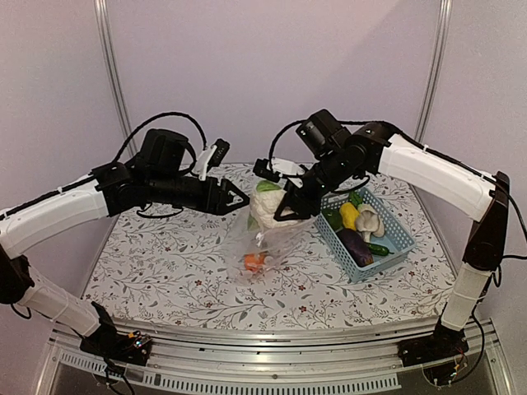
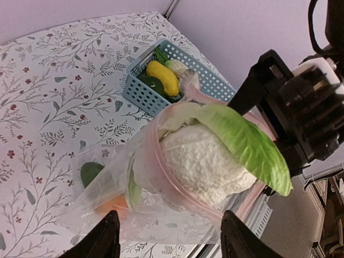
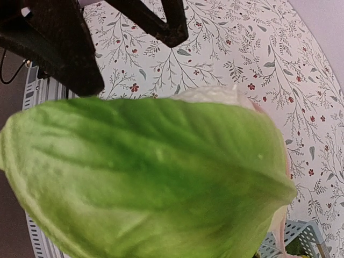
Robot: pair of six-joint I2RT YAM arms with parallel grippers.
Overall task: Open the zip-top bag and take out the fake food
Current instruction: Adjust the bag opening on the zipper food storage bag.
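The zip-top bag [image 1: 262, 245] hangs with its pink-rimmed mouth open, its lower end on the table. A white cauliflower [image 1: 265, 207] with a green leaf [image 2: 244, 141] sticks out of the mouth, and my right gripper [image 1: 290, 210] is shut on it. In the right wrist view the leaf [image 3: 150, 172] hides my own fingers. My left gripper [image 1: 241, 197] is open just left of the bag; in its wrist view the fingertips [image 2: 112, 226] straddle the bag's [image 2: 161, 215] width without touching. An orange piece [image 1: 254, 261] and a dark green piece [image 2: 90, 173] lie inside.
A light-blue slotted basket [image 1: 397, 239] stands at the right with yellow, purple, white and green toy food in it. The floral tablecloth [image 1: 165, 263] covers the table. The black housing of the right wrist [image 2: 301, 102] is close behind the cauliflower.
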